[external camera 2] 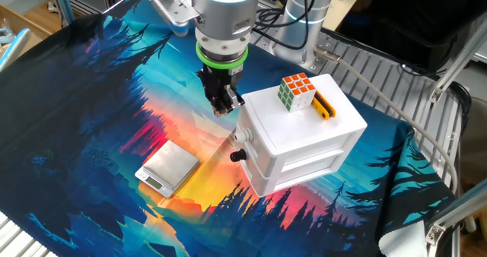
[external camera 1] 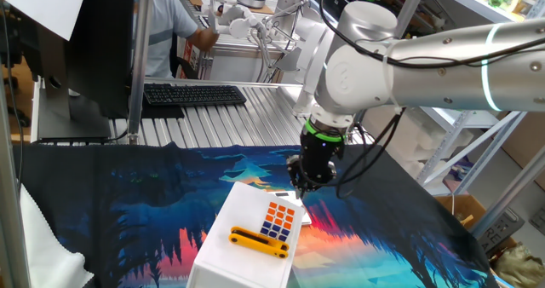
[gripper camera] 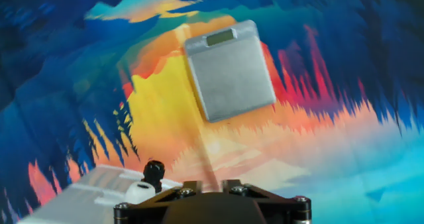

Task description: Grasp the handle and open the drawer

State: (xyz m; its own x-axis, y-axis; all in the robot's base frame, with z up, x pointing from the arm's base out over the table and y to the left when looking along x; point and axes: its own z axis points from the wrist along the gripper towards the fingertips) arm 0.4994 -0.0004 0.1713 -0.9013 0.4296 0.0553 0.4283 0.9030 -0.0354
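The white boxy cabinet (external camera 2: 300,131) stands on the printed cloth, also in one fixed view (external camera 1: 238,254). Its drawer looks pushed in; the drawer's end face (external camera 2: 253,160) carries a black knob handle (external camera 2: 238,156) below a white knob (external camera 2: 242,135). In the hand view the black knob (gripper camera: 154,171) and the white knob (gripper camera: 139,191) sit at the bottom left. My gripper (external camera 2: 226,105) hangs fingers-down just left of the cabinet's top corner, above the knobs, touching nothing. It looks shut and empty (external camera 1: 302,186) (gripper camera: 212,185).
An orange-and-blue tiled cube (external camera 2: 297,91) and a yellow bar (external camera 2: 325,105) lie on the cabinet top. A silver pocket scale (external camera 2: 169,167) (gripper camera: 230,71) lies on the cloth in front of the knobs. A keyboard (external camera 1: 194,94) is on the table behind the cloth, and a person (external camera 1: 166,24) is behind the table.
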